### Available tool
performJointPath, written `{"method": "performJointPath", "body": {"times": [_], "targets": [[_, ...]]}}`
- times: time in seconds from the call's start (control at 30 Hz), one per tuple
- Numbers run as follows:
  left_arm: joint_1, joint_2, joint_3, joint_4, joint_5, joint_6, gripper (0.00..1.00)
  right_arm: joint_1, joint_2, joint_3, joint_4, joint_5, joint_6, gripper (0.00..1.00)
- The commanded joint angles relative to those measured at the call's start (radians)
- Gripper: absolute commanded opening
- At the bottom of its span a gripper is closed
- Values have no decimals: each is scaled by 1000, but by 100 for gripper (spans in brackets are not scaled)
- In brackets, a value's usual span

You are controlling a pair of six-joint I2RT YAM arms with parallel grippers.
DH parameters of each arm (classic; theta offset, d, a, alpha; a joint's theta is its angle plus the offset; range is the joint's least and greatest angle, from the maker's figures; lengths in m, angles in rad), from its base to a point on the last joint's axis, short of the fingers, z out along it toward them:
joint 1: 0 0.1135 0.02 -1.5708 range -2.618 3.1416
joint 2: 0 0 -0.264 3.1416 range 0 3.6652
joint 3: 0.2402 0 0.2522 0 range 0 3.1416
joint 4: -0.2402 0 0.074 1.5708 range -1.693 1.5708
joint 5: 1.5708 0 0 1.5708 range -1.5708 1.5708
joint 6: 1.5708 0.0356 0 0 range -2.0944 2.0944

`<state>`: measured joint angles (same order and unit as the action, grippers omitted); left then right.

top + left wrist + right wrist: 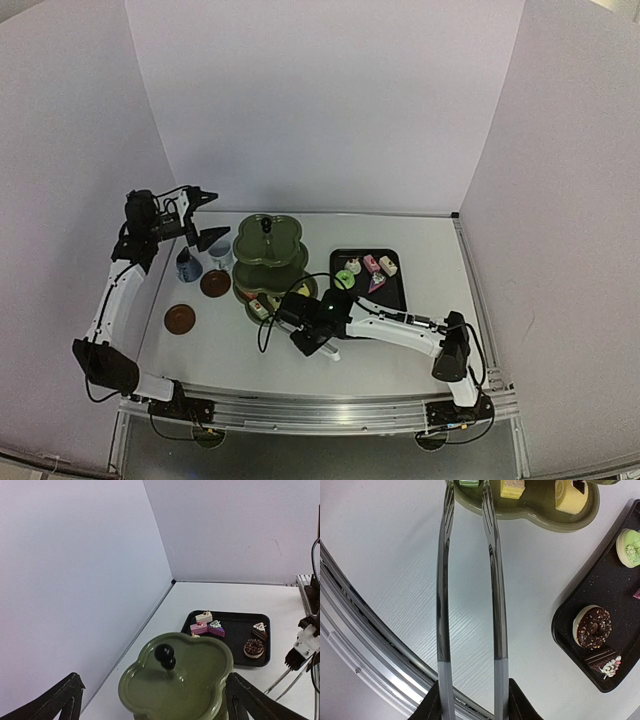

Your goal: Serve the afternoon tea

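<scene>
The olive-green three-tier stand (268, 240) stands mid-table, its empty top tier (200, 680) with a black knob just under my left wrist camera. My left gripper (212, 216) hangs open above the dark-blue cup (188, 265) and the pale cup (219, 254), holding nothing. Two brown saucers (215, 284) (180, 319) lie in front of the cups. My right gripper (472, 695) is shut on the tongs (495, 605), whose tips reach the stand's bottom tier (545, 522). That tier holds a green cake (469, 482), a yellow cake (512, 487) and a roll cake (570, 492).
The black tray (392, 292), right of the stand, holds several cakes, among them a chocolate ring (592, 625), a green cake (629, 542) and a pink slice (199, 628). White walls enclose the table on three sides. The metal rail (365, 650) runs along the near edge.
</scene>
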<state>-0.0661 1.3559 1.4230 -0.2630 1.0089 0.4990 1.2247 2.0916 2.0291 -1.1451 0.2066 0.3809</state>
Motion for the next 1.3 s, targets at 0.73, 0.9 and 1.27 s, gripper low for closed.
{"method": "performJointPath", "body": {"times": [0.73, 0.9, 1.27], "targets": [[-262, 572, 702, -657, -202, 151, 78, -19, -125, -92, 33, 18, 23, 32], [-271, 581, 692, -661, -223, 161, 66, -19, -130, -101, 38, 21, 21, 32], [-273, 590, 667, -616, -266, 148, 50, -22, -140, -111, 48, 24, 24, 30]]}}
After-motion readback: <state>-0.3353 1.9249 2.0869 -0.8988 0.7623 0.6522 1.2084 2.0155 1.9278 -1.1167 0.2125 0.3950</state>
